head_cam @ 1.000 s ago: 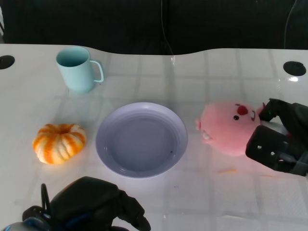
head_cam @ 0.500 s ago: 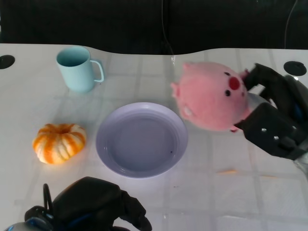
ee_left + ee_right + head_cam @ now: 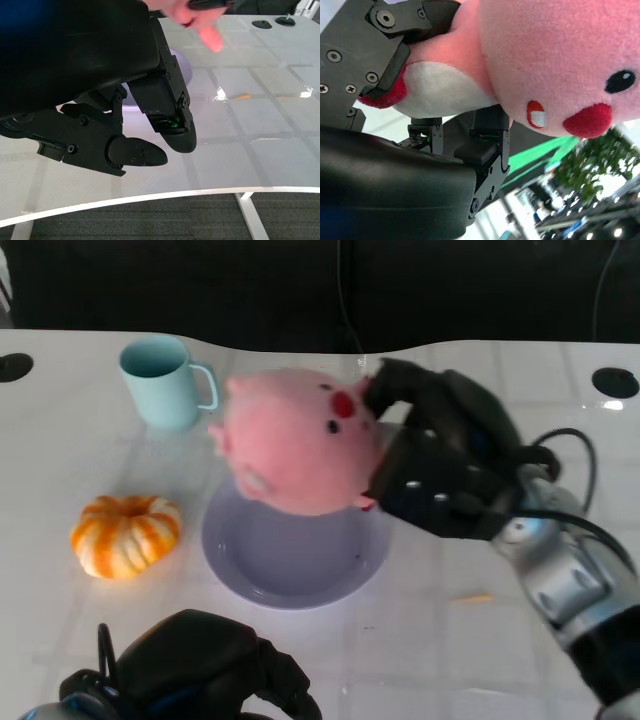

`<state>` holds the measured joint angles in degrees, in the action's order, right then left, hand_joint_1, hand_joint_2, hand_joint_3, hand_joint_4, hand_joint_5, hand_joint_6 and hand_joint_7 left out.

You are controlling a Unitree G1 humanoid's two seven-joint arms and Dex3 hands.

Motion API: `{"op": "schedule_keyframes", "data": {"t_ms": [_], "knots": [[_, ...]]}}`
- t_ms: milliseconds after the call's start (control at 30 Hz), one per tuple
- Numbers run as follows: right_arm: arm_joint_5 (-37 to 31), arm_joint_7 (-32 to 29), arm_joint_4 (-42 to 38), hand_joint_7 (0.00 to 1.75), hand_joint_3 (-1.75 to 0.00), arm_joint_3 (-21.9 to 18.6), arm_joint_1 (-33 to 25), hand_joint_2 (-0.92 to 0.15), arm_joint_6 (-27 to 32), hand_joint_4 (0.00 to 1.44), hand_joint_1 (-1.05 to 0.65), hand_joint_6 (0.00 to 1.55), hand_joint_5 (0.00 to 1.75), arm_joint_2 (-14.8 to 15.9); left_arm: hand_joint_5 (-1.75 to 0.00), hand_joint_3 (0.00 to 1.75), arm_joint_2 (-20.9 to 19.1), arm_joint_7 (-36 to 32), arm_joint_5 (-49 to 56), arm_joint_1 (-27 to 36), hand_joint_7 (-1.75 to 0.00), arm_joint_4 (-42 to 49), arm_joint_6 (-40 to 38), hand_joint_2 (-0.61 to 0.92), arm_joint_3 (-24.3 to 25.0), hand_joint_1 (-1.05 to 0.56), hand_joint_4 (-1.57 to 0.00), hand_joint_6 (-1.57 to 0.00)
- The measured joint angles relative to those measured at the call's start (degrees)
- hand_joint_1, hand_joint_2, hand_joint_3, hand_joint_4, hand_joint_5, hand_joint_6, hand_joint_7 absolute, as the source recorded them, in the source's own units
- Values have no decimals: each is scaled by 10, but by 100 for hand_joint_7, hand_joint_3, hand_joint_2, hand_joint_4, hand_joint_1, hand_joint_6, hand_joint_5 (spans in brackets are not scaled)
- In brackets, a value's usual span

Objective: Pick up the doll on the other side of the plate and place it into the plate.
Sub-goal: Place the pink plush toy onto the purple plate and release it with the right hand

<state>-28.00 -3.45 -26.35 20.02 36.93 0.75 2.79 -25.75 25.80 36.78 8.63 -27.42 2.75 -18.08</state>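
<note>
Count on the table (image 3: pixel 90 410): one pink doll (image 3: pixel 295 440), one lilac plate (image 3: pixel 290 565), one pale blue mug (image 3: pixel 160 380), one orange-and-white pumpkin (image 3: pixel 125 535), and one small orange scrap (image 3: pixel 472 597) lying right of the plate.

The right hand (image 3: pixel 440 465) grips the doll from its right side, fingers closed against the plush; the right wrist view shows black fingers (image 3: pixel 385 55) pressed into the doll's (image 3: pixel 545 65) body. The doll is held in the air above the far half of the plate, clear of the table, covering the plate's far rim.

The left hand (image 3: pixel 200 670) sits at the near table edge, holding nothing; in the left wrist view its fingers (image 3: pixel 172 125) are apart, above bare tabletop.

Clearances: the pumpkin lies just left of the plate, apart from its rim. The mug stands well behind the pumpkin, its handle near the doll. The plate's near half is exposed. The near table edge (image 3: pixel 150 197) runs just beneath the left hand.
</note>
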Motion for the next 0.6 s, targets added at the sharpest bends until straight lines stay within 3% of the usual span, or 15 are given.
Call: {"op": "schedule_keyframes", "data": {"t_ms": [200, 233, 300, 400, 467, 600], "knots": [[-7, -1, -75, 167, -114, 14, 32, -37, -1, 91, -12, 78, 175, -32, -125, 25, 4, -6, 6, 0, -2, 1, 6, 92, -4, -25, -80, -110], [-8, -3, -83, 137, -104, 16, 35, -40, -1, 85, -14, 80, 169, -36, -126, 25, 5, -6, 7, 0, -2, 1, 6, 92, -5, -25, -80, -110], [-12, -1, -89, 72, -67, 20, 36, -60, 1, 72, -21, 82, 131, -40, -126, 25, 7, -6, 8, 0, -2, 1, 6, 92, -6, -25, -79, -110], [-23, 28, -85, 13, -20, 37, 37, -87, 19, 57, -33, 69, 65, -39, -125, 24, 7, -5, 9, 0, -2, 1, 6, 92, -7, -25, -78, -110], [-36, 51, -74, 3, -12, 51, 37, -91, 28, 45, -43, 57, 45, -32, -126, 24, 8, -6, 9, 0, -2, 1, 6, 92, -7, -24, -79, -111], [-53, 79, -40, 0, -12, 67, 36, -92, 34, 33, -53, 49, 35, -17, -126, 26, 8, -5, 9, -1, -2, 1, 6, 92, -7, -25, -78, -110]]}}
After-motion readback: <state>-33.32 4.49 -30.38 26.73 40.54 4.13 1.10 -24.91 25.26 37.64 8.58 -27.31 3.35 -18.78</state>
